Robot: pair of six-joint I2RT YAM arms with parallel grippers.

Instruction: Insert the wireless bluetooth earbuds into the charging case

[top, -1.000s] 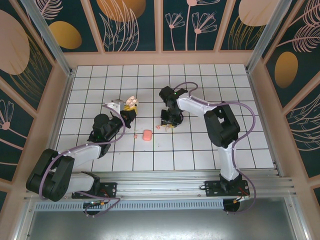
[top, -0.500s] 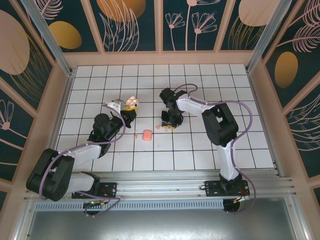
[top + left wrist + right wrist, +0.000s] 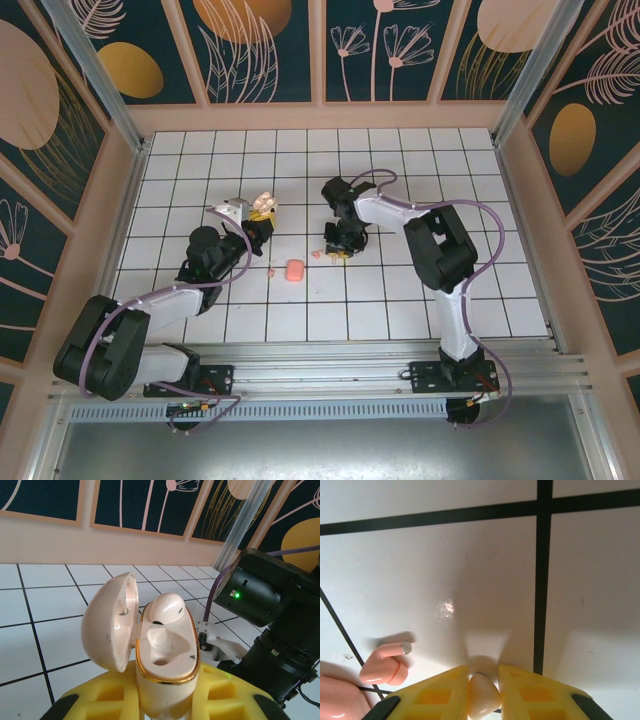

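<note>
While my right fingers finish drawing in: the right gripper (image 3: 483,680) has narrowed over the last second, and its yellow pads (image 3: 432,697) now press both flanks of the pale earbud (image 3: 482,697).
Right gripper, position: low over the tiled table (image 3: 400,290), at the same spot as a second ago, near the salmon-pink box (image 3: 295,270) on its left.
Pale earbud, contact: pinched. I cannot tell whether it is clear of the tile.
Left gripper, state: the left gripper (image 3: 167,697) is clenched on the base of the charging case (image 3: 167,655), unchanged, and holds it up on the left of the table.
Charging case, state: the lid (image 3: 107,625) is swung open to the left. The far socket holds a seated earbud (image 3: 166,607). The near socket (image 3: 165,641) is empty.
Pink earbud: the pink earbud (image 3: 385,662) lies loose on the tile just left of my right pads, untouched.
Meaning for the task: by my judgement the grasp is made, with one bud in and one in hand. The next move would be to lift it and carry it to the empty socket.
Risk: the bud is small and rounded and may twist between the pads, so I should check its seating angle before lowering.
</note>
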